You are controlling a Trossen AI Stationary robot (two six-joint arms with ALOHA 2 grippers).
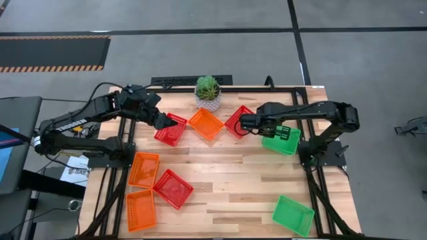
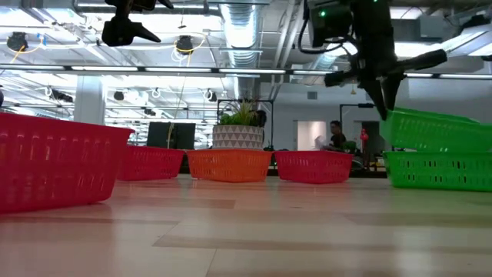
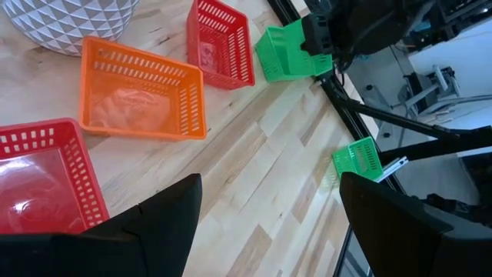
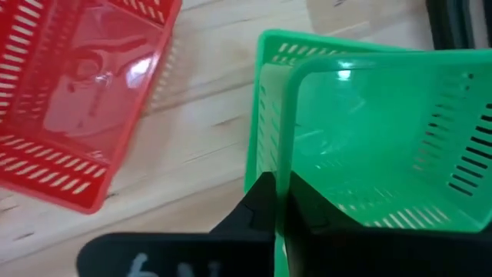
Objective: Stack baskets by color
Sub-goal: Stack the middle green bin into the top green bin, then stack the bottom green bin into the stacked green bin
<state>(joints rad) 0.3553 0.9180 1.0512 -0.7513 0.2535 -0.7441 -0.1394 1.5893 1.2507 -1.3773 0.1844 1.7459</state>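
Observation:
My right gripper [image 1: 277, 130] is at the table's far right, shut on a green basket [image 4: 377, 146] that sits tilted in a second green basket [image 4: 265, 115]. A red basket [image 1: 239, 121] and an orange basket [image 1: 205, 124] stand to their left on the table. My left gripper [image 1: 163, 122] is open above another red basket [image 1: 170, 131] at the far left, touching nothing. A third green basket [image 1: 293, 215] lies at the near right. My right gripper pinches one side wall [image 4: 288, 165] of the upper green basket, one finger [image 4: 257, 204] outside and the other inside it. The fingers come from above, pointing down. The held side is raised [image 2: 396, 119], and the basket slants down into the lower green basket [image 2: 438, 169].
A potted plant [image 1: 208, 92] stands at the far edge behind the orange basket. Two orange baskets [image 1: 144, 169] [image 1: 141, 209] and a red one [image 1: 173, 188] lie at the near left. Bare wood stretches across the table's middle [image 1: 233, 173].

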